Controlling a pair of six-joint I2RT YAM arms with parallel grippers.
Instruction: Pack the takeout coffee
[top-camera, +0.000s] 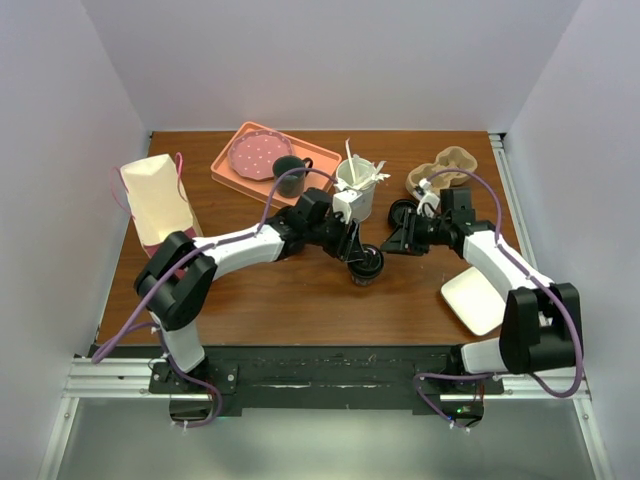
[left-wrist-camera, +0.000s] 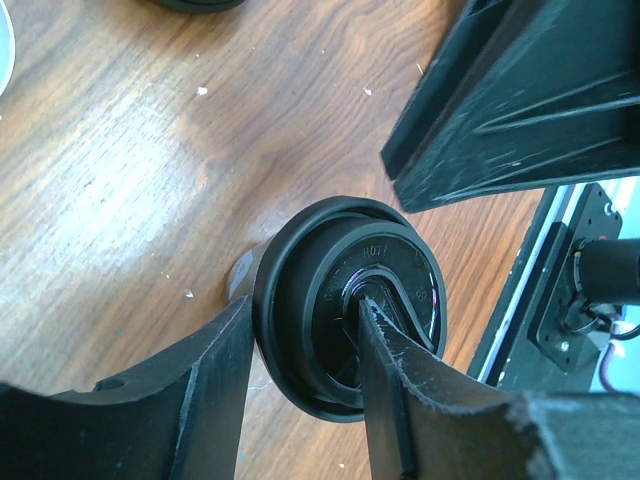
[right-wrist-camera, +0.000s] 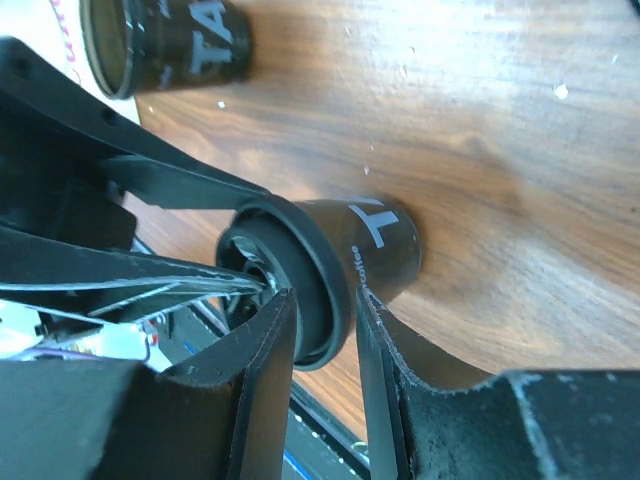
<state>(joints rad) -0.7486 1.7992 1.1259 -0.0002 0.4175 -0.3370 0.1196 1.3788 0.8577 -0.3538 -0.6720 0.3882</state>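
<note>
Left tool (left-wrist-camera: 305, 305) is gripping the takeout coffee (top-camera: 366, 266) by its round black lid (left-wrist-camera: 400, 262), one finger pressing outside the rim and the other sitting in the lid's sunken middle. The lidded cup is standing upright at the middle of the wooden tabletop (top-camera: 290, 300). Right tool (right-wrist-camera: 325, 300) is hovering just beside the same lid with its fingers slightly apart; I cannot tell whether they are touching it. Nearer the arm bases, a white dish (top-camera: 478, 298) is lying by the right arm. Just behind the right tool, a round black lid is lying. Farther back, a cream paper bag (top-camera: 158, 200) is standing at the left. A pink tray (top-camera: 315, 158) is carrying a dotted plate (top-camera: 257, 155) and a dark mug (top-camera: 290, 180). A white container of utensils (top-camera: 354, 178) and a cardboard cup carrier (top-camera: 448, 168) are sitting to its right.
</note>
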